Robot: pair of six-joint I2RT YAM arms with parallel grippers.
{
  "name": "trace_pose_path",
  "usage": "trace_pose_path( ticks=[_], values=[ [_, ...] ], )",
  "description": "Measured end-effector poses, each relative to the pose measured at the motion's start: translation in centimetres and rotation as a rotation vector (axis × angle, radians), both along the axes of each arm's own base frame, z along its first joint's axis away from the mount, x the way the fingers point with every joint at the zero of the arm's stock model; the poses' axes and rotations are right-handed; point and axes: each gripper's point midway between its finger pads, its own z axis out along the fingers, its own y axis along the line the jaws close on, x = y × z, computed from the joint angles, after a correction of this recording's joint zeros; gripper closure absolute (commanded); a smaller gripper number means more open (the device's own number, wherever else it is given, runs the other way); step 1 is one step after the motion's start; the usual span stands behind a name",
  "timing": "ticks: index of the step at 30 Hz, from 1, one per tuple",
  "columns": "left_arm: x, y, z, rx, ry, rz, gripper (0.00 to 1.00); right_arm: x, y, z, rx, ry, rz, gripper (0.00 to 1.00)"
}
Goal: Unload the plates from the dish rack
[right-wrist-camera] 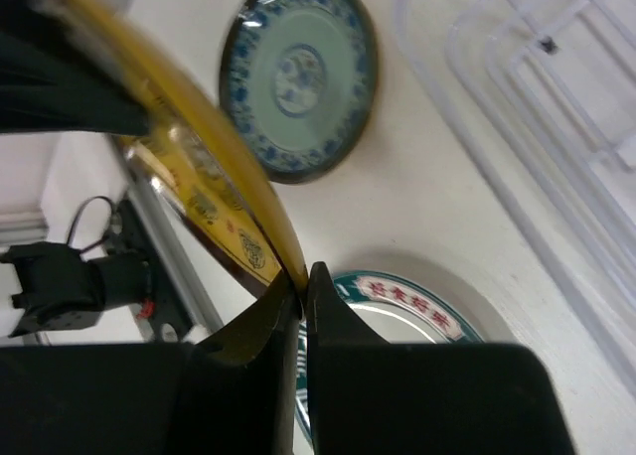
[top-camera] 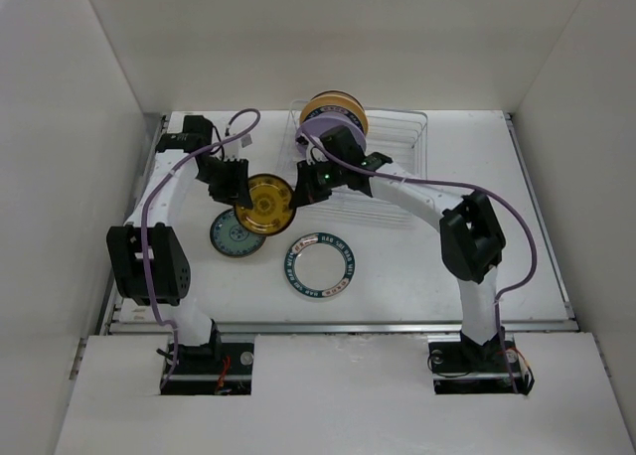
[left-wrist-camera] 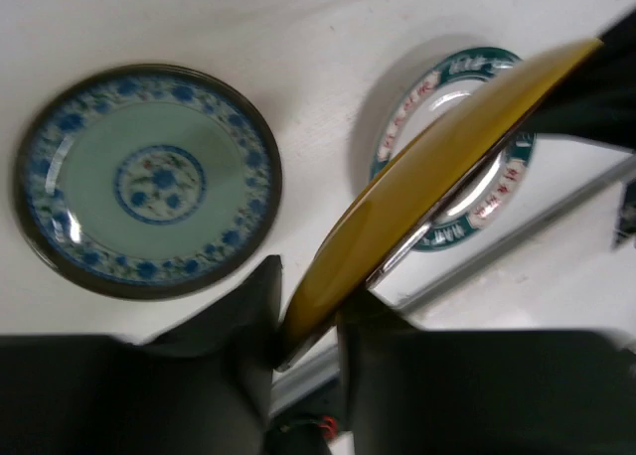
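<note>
evidently a handover: left gripper (top-camera: 243, 189) and right gripper (top-camera: 298, 189) each clamp an opposite rim of 1 gold plate (top-camera: 270, 203), tilted above the table's (top-camera: 447, 276) left half.

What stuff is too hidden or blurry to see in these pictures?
- Top view: how many plates stand in the dish rack; they overlap and the right arm crosses them.
- Top view: one edge of the blue plate, under the gold plate.
- Left wrist view: most of the teal-rimmed plate, behind the gold plate.
- Right wrist view: the teal-rimmed plate's lettering, blurred and cut off by the jaws.
</note>
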Motion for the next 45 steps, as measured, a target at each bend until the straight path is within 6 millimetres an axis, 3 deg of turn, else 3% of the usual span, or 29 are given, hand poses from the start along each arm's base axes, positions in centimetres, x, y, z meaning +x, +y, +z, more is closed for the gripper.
trace_pose_path(
  ticks=[1, 5, 6, 8, 10, 13, 17, 21, 25, 30, 34, 39, 42, 43, 45],
  values=[
    [-0.2, -0.1, 0.0, 0.001, 0.006, -0.01, 1.0, 0.0, 0.0, -0.2, -0.007, -0.002, -0.002, 1.0],
    [-1.5, -0.6, 0.8, -0.019, 0.036, -0.063, 1.0, 0.7, -0.5, -1.0, -0.014, 0.013, -0.014, 1.0],
    [-1.5, -0.5, 0.9, -0.01, 0.035, -0.064, 1.0, 0.7, -0.5, -1.0, -0.013, 0.013, -0.012, 0.84],
    [-1.7, -0.3, 1.2, 0.001, 0.043, -0.063, 1.0, 0.6, -0.2, -0.6, -0.006, 0.005, -0.005, 0.78],
    [-2.0, -0.2, 1.6, 0.008, 0.055, -0.06, 1.0, 0.4, 0.1, -0.5, -0.007, -0.005, 0.003, 0.58],
    [-2.4, 0.8, 1.7, 0.042, 0.084, -0.037, 1.0, 0.3, 0.5, 0.5, 0.001, -0.022, 0.016, 0.4],
    [-2.4, 4.0, 1.2, 0.055, 0.151, 0.06, 1.0, 0.7, 1.0, 2.4, 0.018, -0.069, 0.013, 0.34],
    [-2.3, 7.5, -0.9, 0.07, 0.245, 0.158, 1.0, 1.3, 0.2, 4.0, 0.011, -0.121, -0.029, 0.33],
    [-2.3, 8.0, -3.5, 0.074, 0.347, 0.164, 0.99, 2.1, -1.1, 6.3, 0.007, -0.184, -0.071, 0.33],
    [-2.6, 7.7, -6.3, 0.068, 0.449, 0.139, 0.57, 3.2, -2.4, 8.0, 0.001, -0.233, -0.115, 0.3],
    [-3.2, 8.1, -7.1, 0.093, 0.478, 0.136, 0.49, 4.1, -3.5, 8.0, -0.028, -0.249, -0.162, 0.1],
    [-3.0, 8.8, -7.4, 0.134, 0.467, 0.139, 0.33, 6.2, -5.9, 8.4, -0.088, -0.297, -0.275, 0.04],
    [-3.0, 8.9, -7.6, 0.158, 0.465, 0.132, 0.15, 8.9, -8.8, 9.2, -0.158, -0.342, -0.392, 0.01],
    [-3.0, 8.9, -7.6, 0.175, 0.465, 0.126, 0.02, 9.9, -9.9, 9.7, -0.187, -0.375, -0.433, 0.01],
    [-3.1, 8.7, -7.6, 0.203, 0.461, 0.108, 0.0, 12.4, -11.7, 11.2, -0.242, -0.455, -0.509, 0.01]
  ],
)
